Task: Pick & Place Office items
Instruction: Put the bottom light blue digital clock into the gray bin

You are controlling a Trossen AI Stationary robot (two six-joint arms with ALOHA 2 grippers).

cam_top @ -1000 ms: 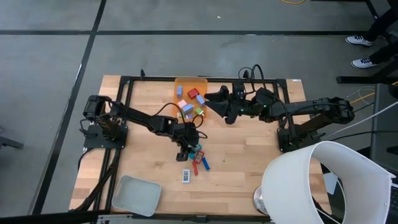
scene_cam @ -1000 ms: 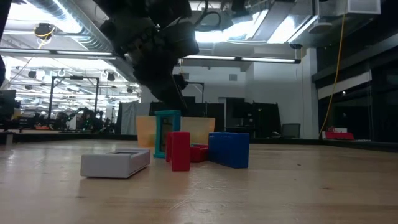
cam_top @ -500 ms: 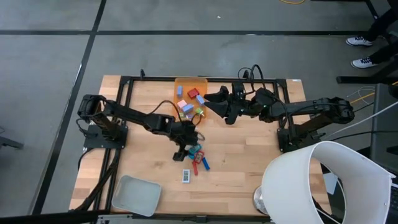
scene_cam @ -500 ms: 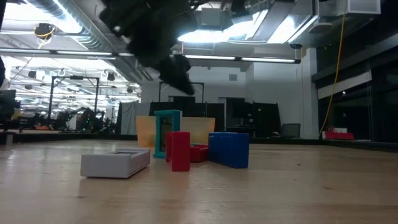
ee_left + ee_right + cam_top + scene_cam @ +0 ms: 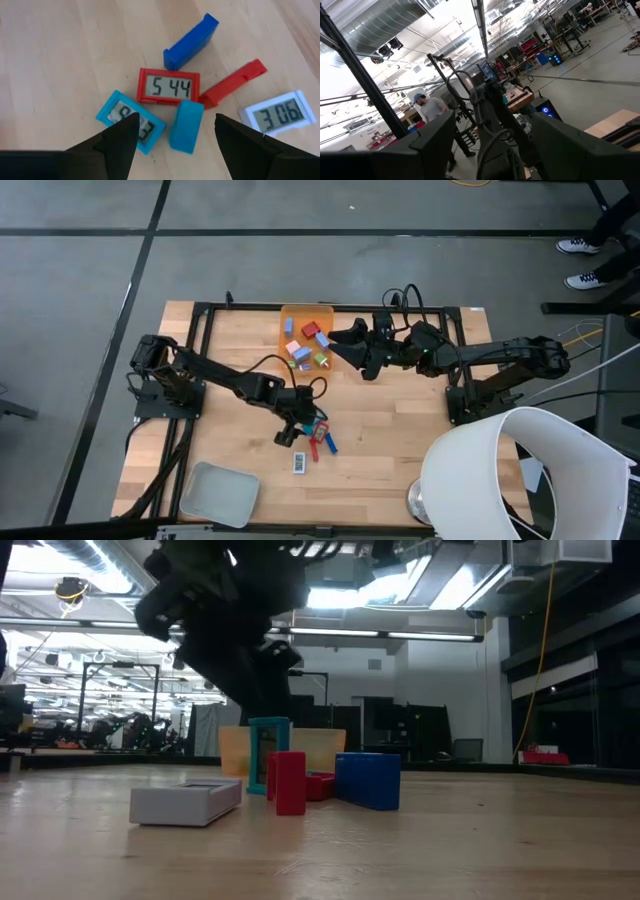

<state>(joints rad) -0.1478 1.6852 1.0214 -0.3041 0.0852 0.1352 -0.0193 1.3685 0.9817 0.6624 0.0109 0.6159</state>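
Several small clock-like pieces lie in a cluster (image 5: 316, 437) on the wood: a red one face up (image 5: 169, 86), a teal one face up (image 5: 131, 122), a teal block (image 5: 186, 126), a blue one on edge (image 5: 191, 42), a red one on edge (image 5: 232, 84) and a white one (image 5: 278, 114). More pieces sit in the orange bin (image 5: 305, 335). My left gripper (image 5: 176, 122) hangs open above the cluster's left side (image 5: 290, 432), its fingers apart over the teal pieces. My right gripper (image 5: 348, 345) waits open beside the bin's right side.
A pale grey tray (image 5: 218, 492) sits near the table's near-left corner. A big white lampshade (image 5: 500, 475) covers the near-right corner. Black frame rails (image 5: 200, 360) run along the table's edges. A person (image 5: 427, 107) stands in the room behind.
My left gripper rose from the teal upright piece, then shifted a little toward the table's near-left and came lower again. The pieces on the table kept their places. My right arm stayed still.
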